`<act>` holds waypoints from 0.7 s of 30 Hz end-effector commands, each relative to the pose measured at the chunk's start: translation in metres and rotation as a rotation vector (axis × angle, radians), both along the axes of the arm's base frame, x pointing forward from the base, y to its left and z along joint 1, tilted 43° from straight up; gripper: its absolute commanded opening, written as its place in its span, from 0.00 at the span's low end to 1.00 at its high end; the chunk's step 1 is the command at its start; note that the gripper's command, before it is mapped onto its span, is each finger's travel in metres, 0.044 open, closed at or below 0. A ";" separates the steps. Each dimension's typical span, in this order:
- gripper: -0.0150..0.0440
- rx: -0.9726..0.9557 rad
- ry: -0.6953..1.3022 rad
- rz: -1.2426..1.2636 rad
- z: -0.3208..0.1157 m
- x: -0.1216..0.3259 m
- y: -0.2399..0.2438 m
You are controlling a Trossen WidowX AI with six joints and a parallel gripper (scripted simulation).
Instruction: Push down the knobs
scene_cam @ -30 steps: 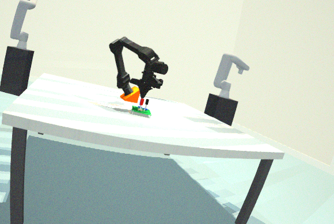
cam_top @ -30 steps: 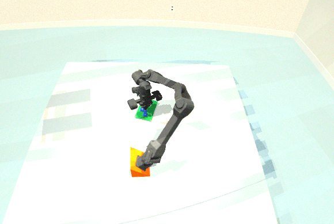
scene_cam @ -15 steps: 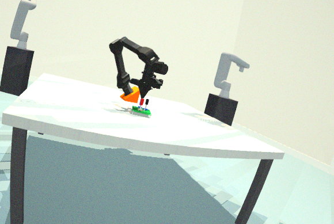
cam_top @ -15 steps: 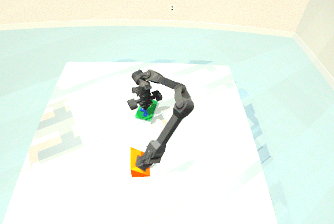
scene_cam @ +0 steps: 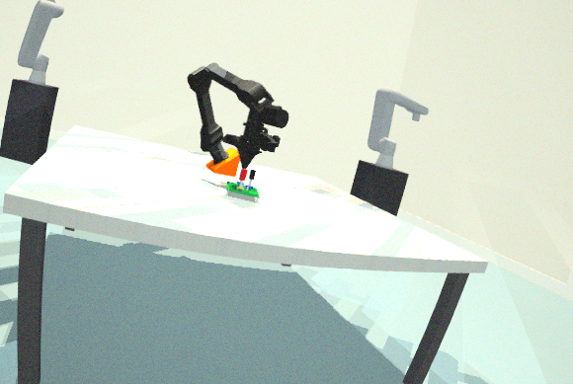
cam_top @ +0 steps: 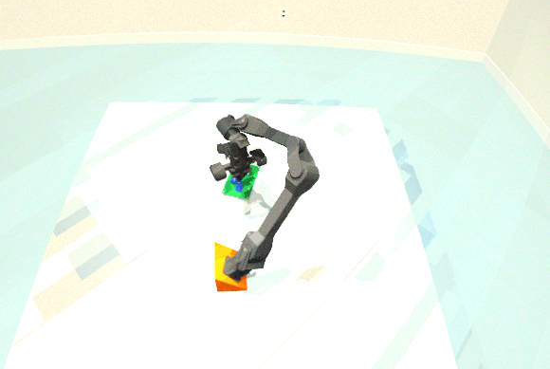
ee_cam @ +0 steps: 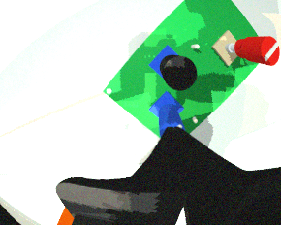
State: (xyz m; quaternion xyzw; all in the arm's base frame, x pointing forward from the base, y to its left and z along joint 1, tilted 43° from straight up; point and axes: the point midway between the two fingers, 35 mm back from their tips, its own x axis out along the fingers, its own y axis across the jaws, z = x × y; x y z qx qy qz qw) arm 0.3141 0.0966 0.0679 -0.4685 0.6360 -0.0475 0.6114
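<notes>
The green circuit board [cam_top: 245,195] [scene_cam: 253,194] [ee_cam: 133,97] stands on short legs. A black knob [scene_cam: 252,174] [ee_cam: 178,73] stands over one blue potentiometer [ee_cam: 157,62]. In the exterior view it is well above the board. A red knob [scene_cam: 243,174] [ee_cam: 253,49] is on the shaft of a tan potentiometer [ee_cam: 223,48], with bare shaft showing between them. A blue knob [ee_cam: 170,120] stands on the second blue potentiometer [ee_cam: 166,101]. My gripper [cam_top: 241,178] [scene_cam: 245,167] [ee_cam: 171,132] is shut and empty, pointing down. Its tips overlap the blue knob's top in the wrist view; contact cannot be told.
The board is on a white table [cam_top: 156,308] [scene_cam: 148,202]. The arm's orange base block [cam_top: 230,285] [scene_cam: 224,167] is behind the board in the exterior view. Two grey arms [scene_cam: 37,35] [scene_cam: 381,118] stand on dark pedestals beyond the table.
</notes>
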 end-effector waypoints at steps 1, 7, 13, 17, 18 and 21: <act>0.25 0.000 -0.001 -0.004 0.004 -0.001 0.003; 0.25 0.000 -0.001 -0.004 0.011 -0.002 0.009; 0.52 -0.004 0.003 0.001 0.007 -0.002 0.006; 0.52 0.008 -0.016 -0.002 0.010 0.001 0.006; 0.48 0.024 -0.040 -0.007 0.013 0.004 0.007; 0.34 0.073 -0.122 -0.029 0.025 0.015 0.010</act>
